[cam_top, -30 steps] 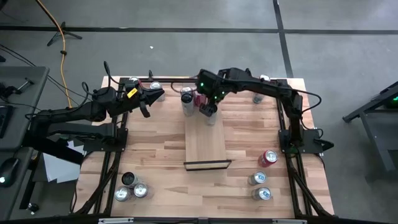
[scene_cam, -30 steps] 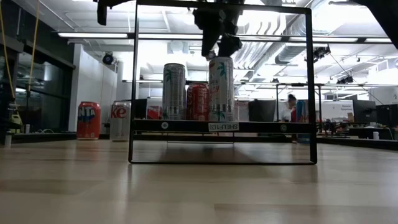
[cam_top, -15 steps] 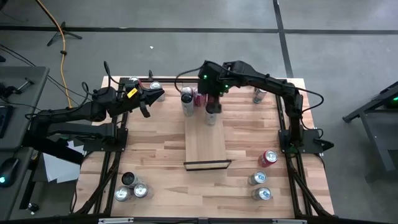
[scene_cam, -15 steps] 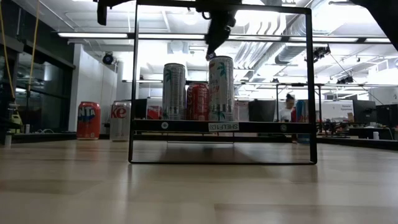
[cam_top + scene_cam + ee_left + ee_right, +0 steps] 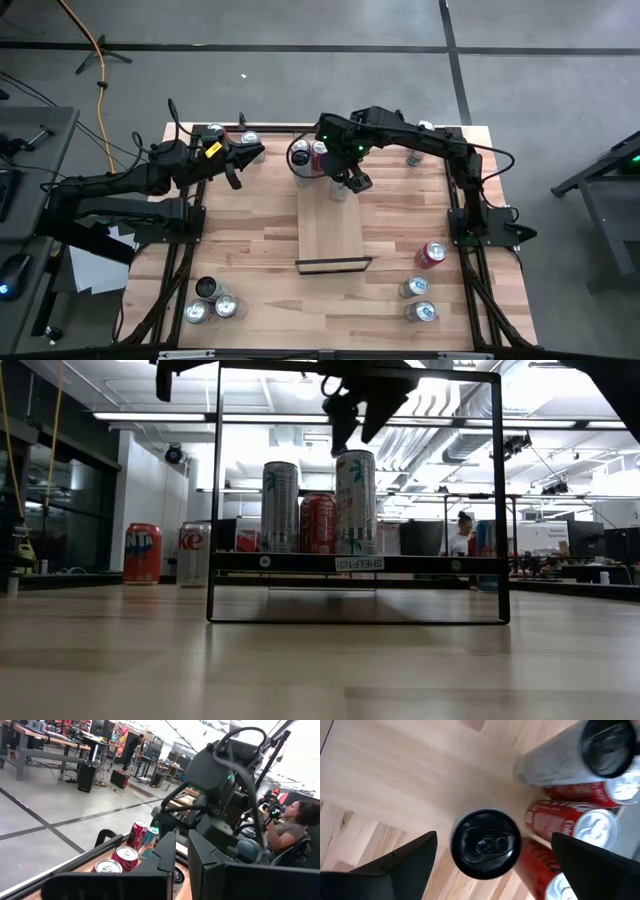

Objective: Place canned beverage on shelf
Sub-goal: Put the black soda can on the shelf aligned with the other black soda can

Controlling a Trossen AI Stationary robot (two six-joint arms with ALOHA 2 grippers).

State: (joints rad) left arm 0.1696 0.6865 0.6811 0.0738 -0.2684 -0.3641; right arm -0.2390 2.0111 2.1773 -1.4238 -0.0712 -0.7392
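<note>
While the right hand (image 5: 348, 180) hangs above the far end of the shelf (image 5: 331, 228), its fingers are spread wide and grip nothing. Directly beneath it, a tall white can (image 5: 355, 502) with a black lid stands upright on the shelf board, clear of both fingers (image 5: 400, 865). On the shelf at the can's 9 o'clock in the low view stand a red can (image 5: 317, 523), touching or just beside it, and a second tall white can (image 5: 280, 506). The left hand (image 5: 240, 160) waits near the desk's (image 5: 250, 260) 11 o'clock corner, fingers pressed together. More cans (image 5: 212, 299) stand at the desk's 7 o'clock corner, and others (image 5: 420, 285) at its 4 o'clock edge.
</note>
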